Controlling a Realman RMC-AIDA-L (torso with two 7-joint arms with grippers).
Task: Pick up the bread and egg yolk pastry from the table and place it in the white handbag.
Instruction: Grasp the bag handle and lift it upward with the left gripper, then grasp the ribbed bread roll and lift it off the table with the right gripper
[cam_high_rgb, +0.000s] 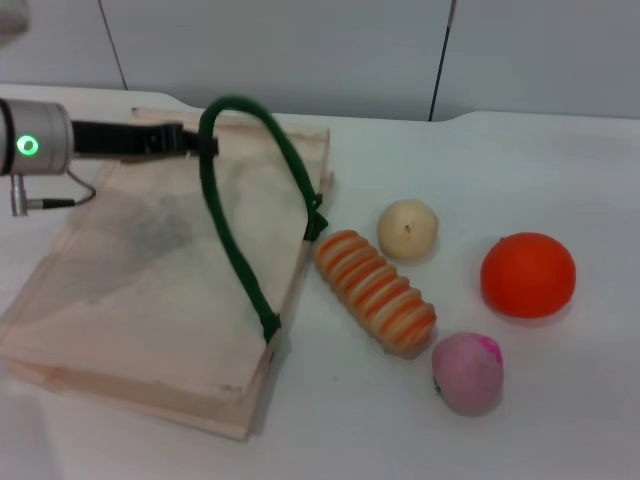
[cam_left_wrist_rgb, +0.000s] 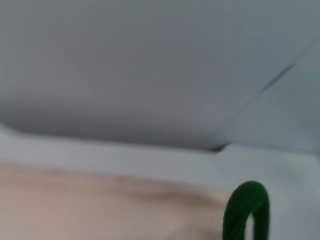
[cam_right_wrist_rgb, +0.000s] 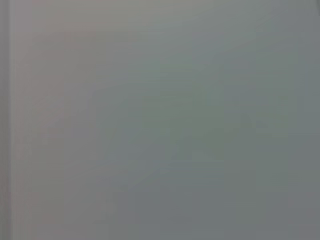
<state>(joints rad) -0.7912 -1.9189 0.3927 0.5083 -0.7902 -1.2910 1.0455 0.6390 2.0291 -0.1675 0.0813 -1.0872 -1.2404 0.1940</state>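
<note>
Both foods lie untouched beyond the left gripper (cam_high_rgb: 190, 140), which pinches the handle (cam_high_rgb: 240, 180) of the white handbag (cam_high_rgb: 140, 280); next, the bread (cam_high_rgb: 375, 290) needs grasping.

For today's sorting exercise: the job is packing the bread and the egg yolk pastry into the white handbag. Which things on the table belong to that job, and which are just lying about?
Belong to the job:
- bread
- egg yolk pastry
- white handbag
- left tool, at the bag's green handle

Just lying about:
- orange ball
- pink ball
</note>
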